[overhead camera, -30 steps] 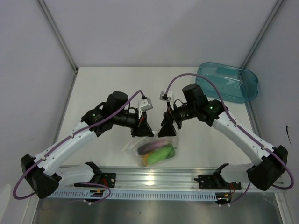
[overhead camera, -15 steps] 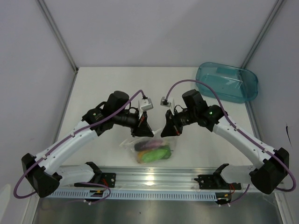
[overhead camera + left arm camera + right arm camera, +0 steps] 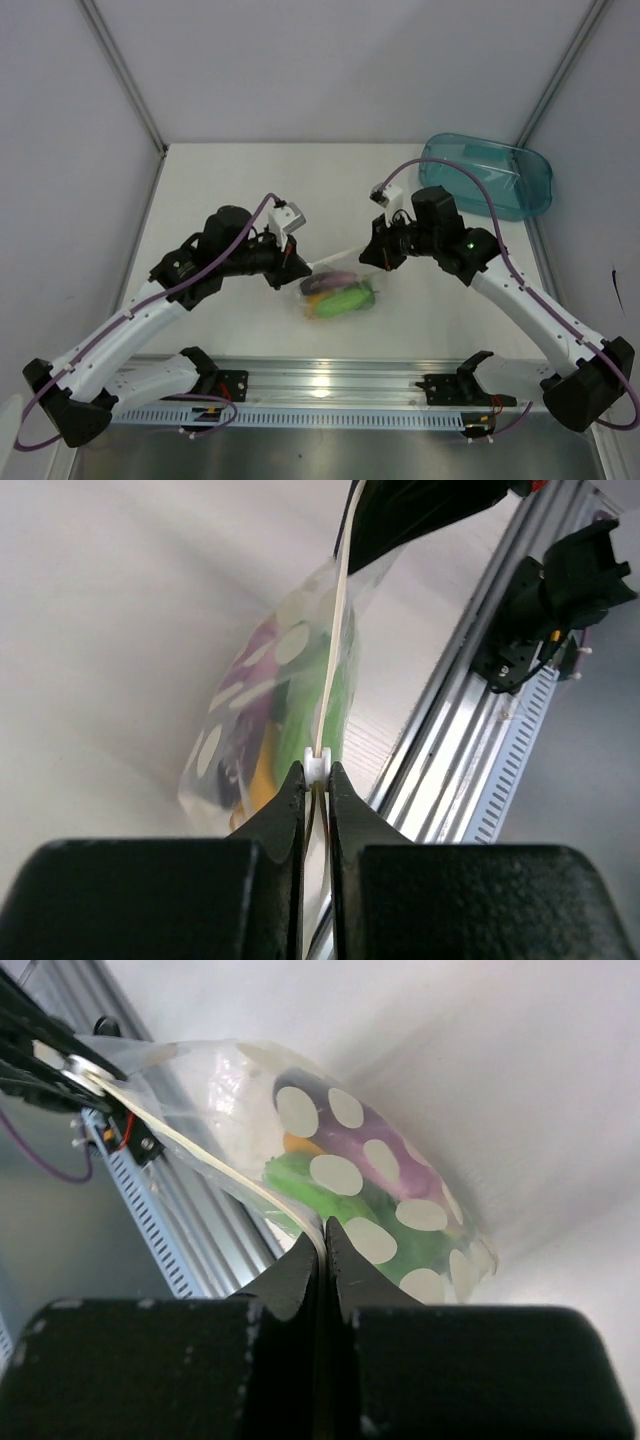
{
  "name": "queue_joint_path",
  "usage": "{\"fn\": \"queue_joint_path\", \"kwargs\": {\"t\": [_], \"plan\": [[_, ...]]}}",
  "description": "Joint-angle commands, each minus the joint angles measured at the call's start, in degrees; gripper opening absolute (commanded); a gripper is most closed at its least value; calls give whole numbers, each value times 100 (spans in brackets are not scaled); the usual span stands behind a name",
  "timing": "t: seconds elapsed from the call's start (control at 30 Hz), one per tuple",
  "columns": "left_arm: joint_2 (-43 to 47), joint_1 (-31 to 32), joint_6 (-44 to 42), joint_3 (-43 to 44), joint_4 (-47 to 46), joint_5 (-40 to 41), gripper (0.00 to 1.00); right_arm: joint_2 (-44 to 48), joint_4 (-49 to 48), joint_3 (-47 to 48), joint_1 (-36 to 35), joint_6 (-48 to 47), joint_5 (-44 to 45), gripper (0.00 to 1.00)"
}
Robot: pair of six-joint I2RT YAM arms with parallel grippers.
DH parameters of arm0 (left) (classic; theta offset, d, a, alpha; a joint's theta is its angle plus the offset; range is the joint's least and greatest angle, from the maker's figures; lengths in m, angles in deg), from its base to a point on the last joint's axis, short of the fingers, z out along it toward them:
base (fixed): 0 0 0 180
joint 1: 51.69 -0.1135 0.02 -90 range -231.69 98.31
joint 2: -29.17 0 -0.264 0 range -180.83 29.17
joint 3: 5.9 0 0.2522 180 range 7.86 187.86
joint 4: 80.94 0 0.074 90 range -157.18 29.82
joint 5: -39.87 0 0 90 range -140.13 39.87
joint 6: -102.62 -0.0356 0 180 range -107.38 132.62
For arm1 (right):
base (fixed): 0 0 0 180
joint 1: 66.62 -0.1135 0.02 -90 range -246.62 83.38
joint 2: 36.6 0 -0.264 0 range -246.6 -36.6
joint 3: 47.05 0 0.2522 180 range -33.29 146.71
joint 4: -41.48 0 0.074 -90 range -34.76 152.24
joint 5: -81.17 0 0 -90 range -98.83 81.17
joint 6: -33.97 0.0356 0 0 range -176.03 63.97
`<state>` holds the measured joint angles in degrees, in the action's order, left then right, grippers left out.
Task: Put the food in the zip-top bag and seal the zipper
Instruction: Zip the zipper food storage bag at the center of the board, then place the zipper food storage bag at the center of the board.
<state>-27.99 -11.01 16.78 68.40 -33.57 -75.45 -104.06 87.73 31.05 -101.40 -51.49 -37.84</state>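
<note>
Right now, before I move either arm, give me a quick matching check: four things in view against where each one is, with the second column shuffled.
Things:
1. food
2. tray
3. zipper
4. rail

Places:
A. far right of the table
B. pinched by the left claw and the right claw
C. along the near edge, between the arm bases
D. inside the bag

Pairs: 1-D, 2-A, 3-B, 4-C
</note>
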Motion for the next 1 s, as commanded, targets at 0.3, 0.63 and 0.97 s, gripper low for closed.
{"fn": "queue_joint_path", "kwargs": {"t": [0.3,0.63,0.97], "plan": [[952,-96,744,-419,340,1837,3,383,126,-193,674,302,1363,0],[1665,-114,990,-762,85,2243,1,409,284,-132,404,408,1425,0],[1120,-140,1332,-683,-581,2277,41,-758,118,649,314,856,863,0]]}}
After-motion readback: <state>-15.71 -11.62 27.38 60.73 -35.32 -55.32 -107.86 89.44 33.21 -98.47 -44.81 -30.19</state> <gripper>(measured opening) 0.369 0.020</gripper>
